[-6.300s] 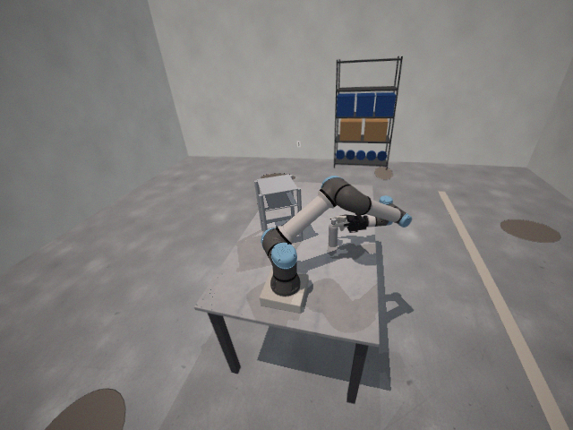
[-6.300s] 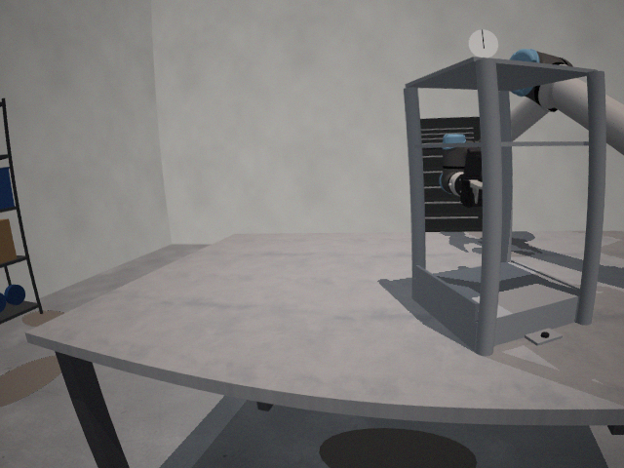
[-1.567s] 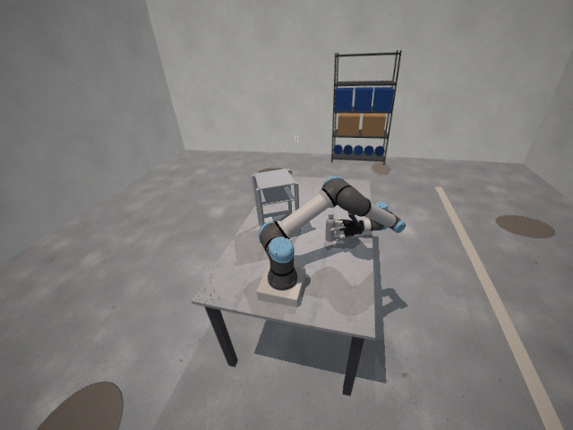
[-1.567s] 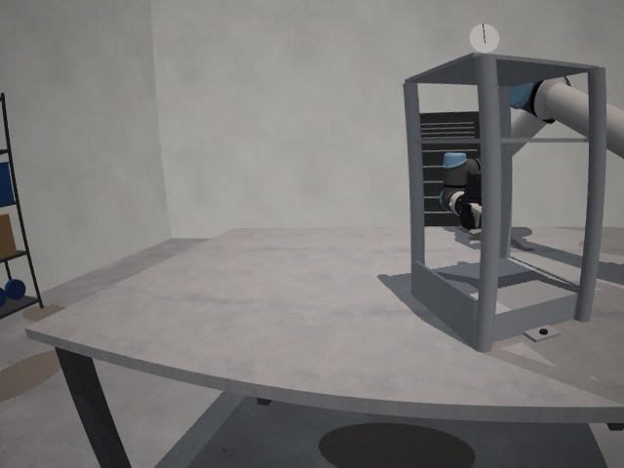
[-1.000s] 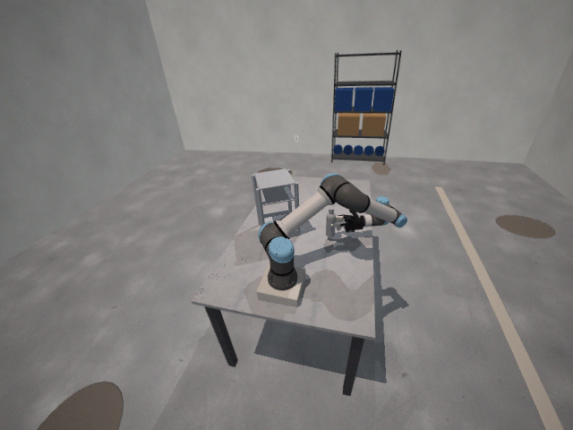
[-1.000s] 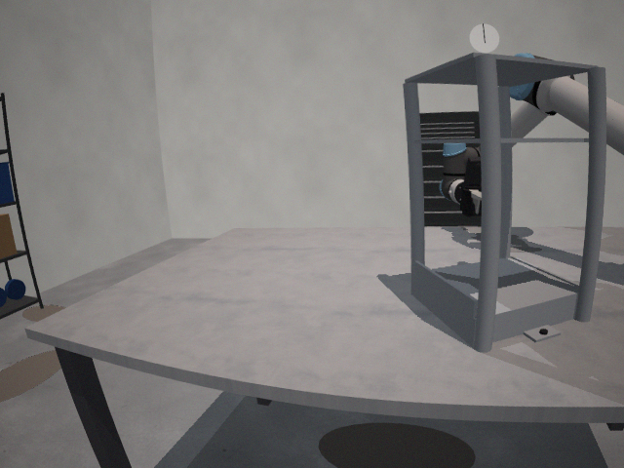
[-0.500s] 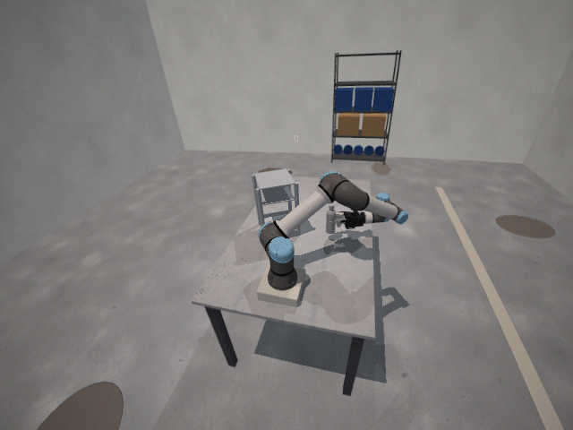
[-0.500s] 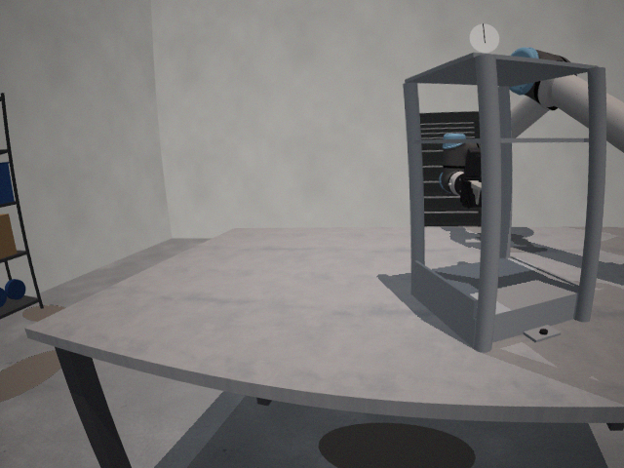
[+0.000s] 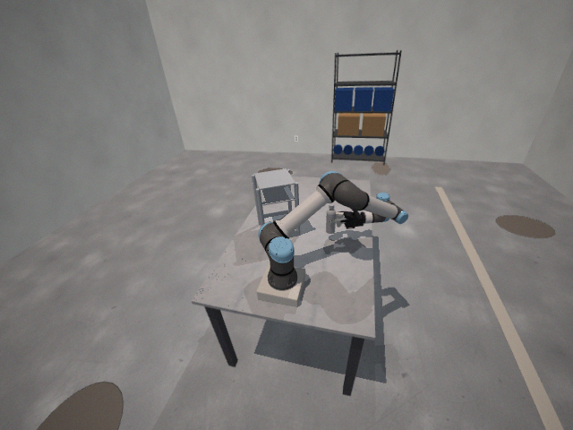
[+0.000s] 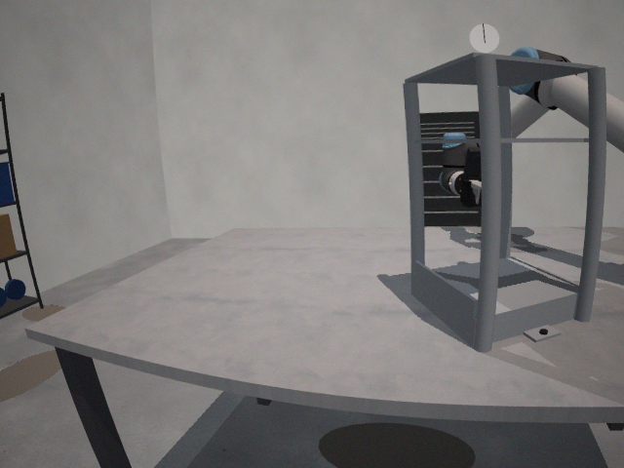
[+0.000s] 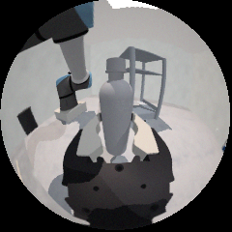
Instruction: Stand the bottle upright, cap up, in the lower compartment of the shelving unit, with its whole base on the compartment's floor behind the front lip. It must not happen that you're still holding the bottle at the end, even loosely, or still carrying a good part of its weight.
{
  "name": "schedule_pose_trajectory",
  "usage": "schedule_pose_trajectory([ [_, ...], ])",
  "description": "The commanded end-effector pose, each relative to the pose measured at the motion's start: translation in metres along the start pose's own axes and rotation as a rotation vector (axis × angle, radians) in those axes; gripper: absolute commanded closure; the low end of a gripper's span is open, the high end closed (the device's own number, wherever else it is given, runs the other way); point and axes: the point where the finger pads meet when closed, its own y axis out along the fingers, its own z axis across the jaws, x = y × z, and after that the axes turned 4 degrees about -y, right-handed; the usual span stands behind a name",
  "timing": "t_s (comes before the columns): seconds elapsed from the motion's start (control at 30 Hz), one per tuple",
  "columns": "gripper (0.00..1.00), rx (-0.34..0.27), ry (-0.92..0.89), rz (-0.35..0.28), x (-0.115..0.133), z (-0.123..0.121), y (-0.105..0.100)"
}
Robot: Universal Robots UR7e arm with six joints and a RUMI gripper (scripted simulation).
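The bottle [image 9: 330,219] is clamped in the claw [image 9: 345,219], held upright with its cap up, above the table [image 9: 240,296] near the centre of the top view and right of the shelving unit [image 9: 259,203], well apart from it. In the wrist view the jaws close on the lower body of the bottle [image 11: 116,113], below the shoulder. It looks rigid and light, with a smooth rounded wall that could slip or twist in the grip, so a hold low on the straight body seems sound. The arm runs up from its base to a raised elbow, and the forearm folds back so the claw points sideways toward the shelving unit [image 11: 159,79].
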Motion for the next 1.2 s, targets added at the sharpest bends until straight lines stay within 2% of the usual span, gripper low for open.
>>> schedule_pose_trajectory([
  [0.0, 1.0, -0.001, 0.0, -0.001, -0.003, 0.0, 0.005],
  [0.33, 1.0, -0.002, 0.0, -0.001, -0.003, -0.002, 0.019],
  [0.83, 1.0, -0.002, 0.0, -0.001, -0.003, -0.009, 0.062],
  [1.17, 1.0, -0.001, 0.0, -0.001, -0.003, -0.013, 0.08],
])
